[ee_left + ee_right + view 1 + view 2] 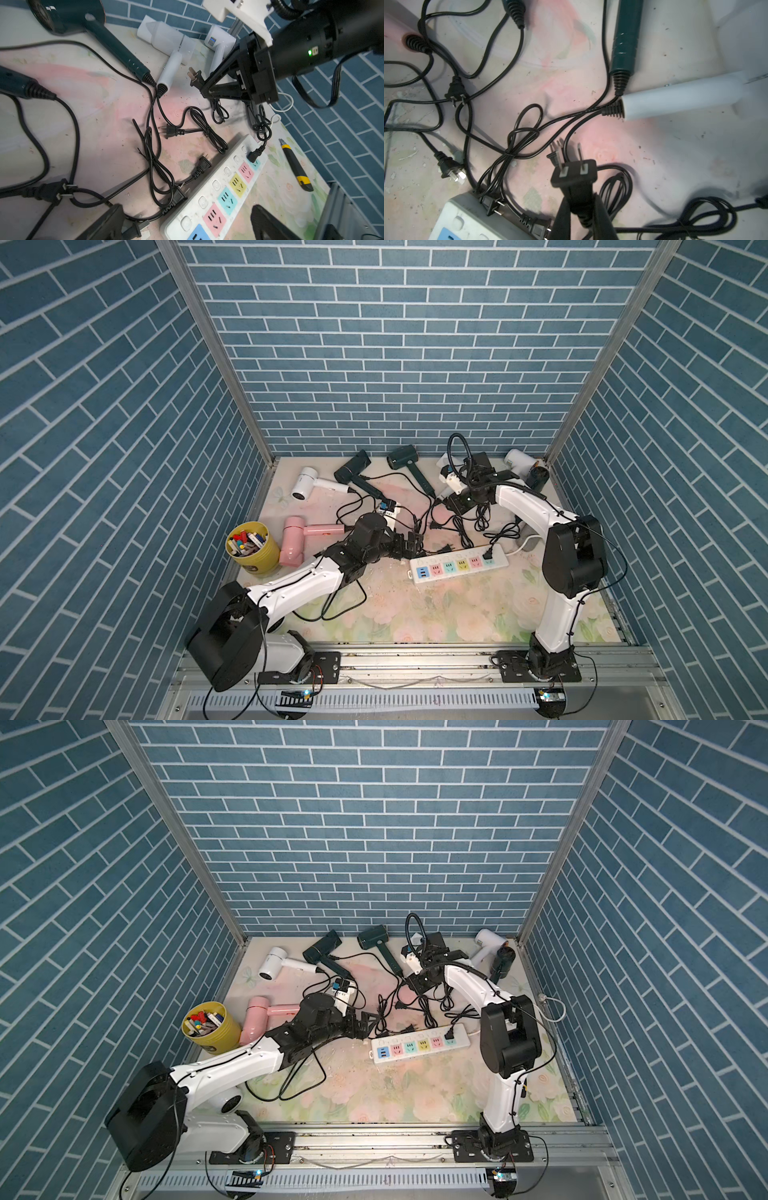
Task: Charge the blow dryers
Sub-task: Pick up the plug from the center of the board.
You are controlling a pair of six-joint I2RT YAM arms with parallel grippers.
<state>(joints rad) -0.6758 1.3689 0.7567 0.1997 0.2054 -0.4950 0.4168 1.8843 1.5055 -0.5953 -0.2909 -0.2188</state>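
Note:
Several blow dryers lie along the back of the table: a white one (305, 485), two dark ones (353, 466) (403, 458), another white one (517, 458), and a pink one (295, 543) at the left. Their black cords tangle in the middle. My right gripper (581, 209) is shut on a black two-pin plug (575, 172), held off the table with the pins pointing away; the left wrist view shows this plug (195, 78) too. My left gripper (187, 226) is open and empty, low over the left end of the white power strip (457, 568).
One black plug (488, 558) sits in the strip's rightmost socket. Loose plugs (172, 131) (203, 164) lie beside the strip. A yellow cup (252, 547) of small items stands at the left edge. A yellow-and-black utility knife (296, 164) lies right of the strip.

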